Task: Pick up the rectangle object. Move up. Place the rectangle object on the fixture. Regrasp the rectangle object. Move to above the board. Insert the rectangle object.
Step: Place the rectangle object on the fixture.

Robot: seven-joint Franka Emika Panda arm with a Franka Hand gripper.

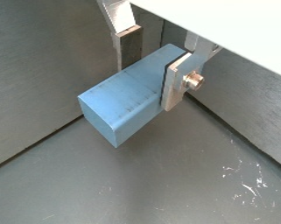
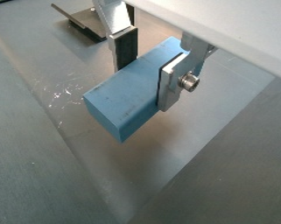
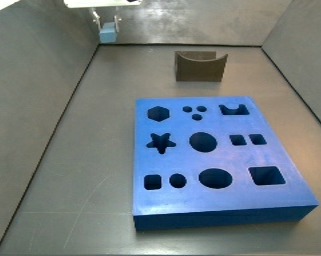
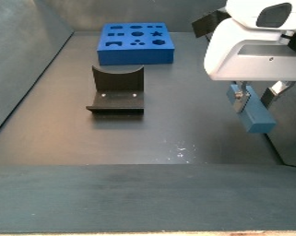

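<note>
The rectangle object (image 1: pixel 116 107) (image 2: pixel 116 107) is a pale blue bar, and my gripper (image 1: pixel 149 83) (image 2: pixel 146 83) is shut on it across its width. It sticks out past the fingers and hangs above the grey floor. In both side views the gripper (image 3: pixel 107 22) (image 4: pixel 251 92) holds the bar (image 3: pixel 107 34) (image 4: pixel 254 116) close to a side wall, off the floor. The fixture (image 3: pixel 199 66) (image 4: pixel 117 90) (image 2: pixel 87 23) stands apart from it. The board (image 3: pixel 216 150) (image 4: pixel 136 44), a bright blue slab with dark cut-outs, lies farther off.
Grey walls enclose the floor on all sides, and one wall (image 1: pixel 38 70) is close beside the held bar. Scuff marks (image 1: pixel 250 182) show on the floor under the gripper.
</note>
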